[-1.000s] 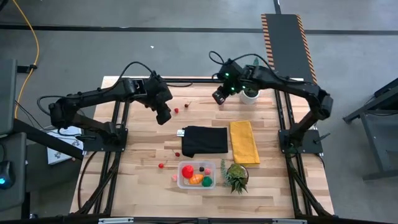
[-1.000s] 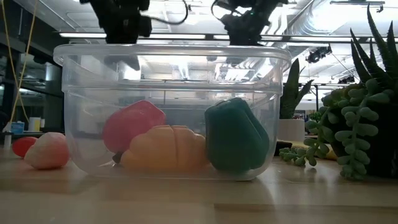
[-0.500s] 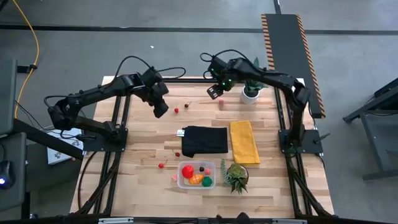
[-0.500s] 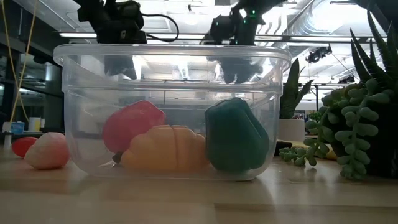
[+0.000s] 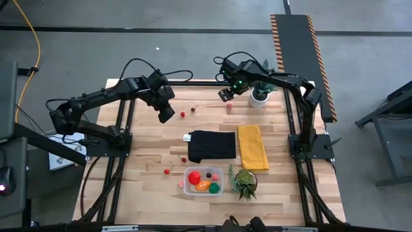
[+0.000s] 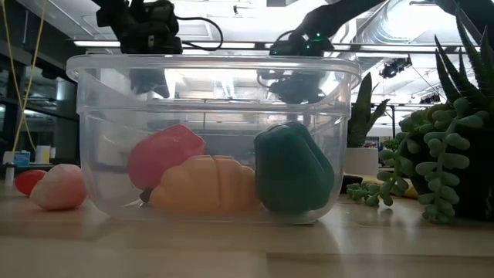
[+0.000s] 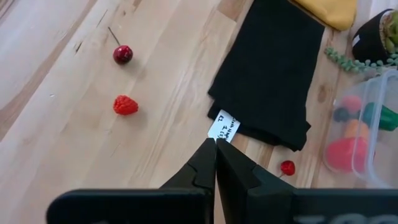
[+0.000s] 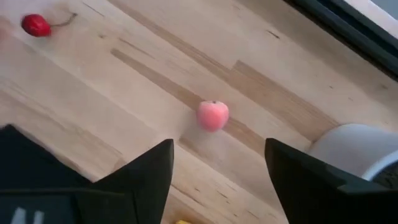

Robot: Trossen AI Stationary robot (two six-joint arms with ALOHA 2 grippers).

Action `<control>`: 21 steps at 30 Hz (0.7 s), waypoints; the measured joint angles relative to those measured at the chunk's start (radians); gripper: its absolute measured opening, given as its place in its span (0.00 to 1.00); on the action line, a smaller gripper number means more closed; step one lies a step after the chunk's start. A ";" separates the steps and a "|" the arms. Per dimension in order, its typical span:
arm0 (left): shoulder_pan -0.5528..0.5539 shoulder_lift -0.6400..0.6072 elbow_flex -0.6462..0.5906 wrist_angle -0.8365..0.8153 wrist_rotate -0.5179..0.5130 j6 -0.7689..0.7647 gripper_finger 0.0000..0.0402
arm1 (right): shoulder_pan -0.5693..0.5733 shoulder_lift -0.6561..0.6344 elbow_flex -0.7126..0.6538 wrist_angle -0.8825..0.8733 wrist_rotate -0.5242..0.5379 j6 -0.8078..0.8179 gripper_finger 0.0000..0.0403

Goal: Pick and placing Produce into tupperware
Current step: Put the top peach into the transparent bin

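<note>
Hovering wide open near the surface's far edge, the right end effector (image 8: 214,165) faces a small pink fruit (image 8: 212,116), seemingly light, rigid and round, best pinched across its middle.

both arms reach in over the table's far half. the left gripper (image 5: 165,116) hangs near the far-left part, fingers (image 7: 202,165) pressed together. the right gripper (image 5: 224,95) hovers by the far edge near the middle, fingers (image 8: 149,171) spread wide, holding nothing.
</note>
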 joint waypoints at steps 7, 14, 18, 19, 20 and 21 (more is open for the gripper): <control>0.000 0.000 0.000 0.000 0.010 0.019 0.01 | 0.002 0.044 0.000 0.004 -0.056 0.032 0.59; 0.000 0.000 0.000 -0.001 0.013 0.019 0.01 | 0.007 0.103 0.000 0.004 -0.055 0.035 0.59; 0.000 0.000 0.000 -0.015 0.013 0.026 0.01 | 0.006 0.118 0.000 0.003 -0.049 0.052 0.59; 0.000 0.000 0.000 -0.021 0.013 0.030 0.01 | 0.004 0.119 0.000 0.002 -0.049 0.054 0.59; 0.000 0.000 0.000 -0.026 0.013 0.031 0.01 | 0.002 0.120 0.000 0.001 -0.049 0.057 0.59; 0.000 0.000 0.000 -0.027 0.013 0.032 0.01 | 0.000 0.120 0.000 0.001 -0.049 0.061 0.59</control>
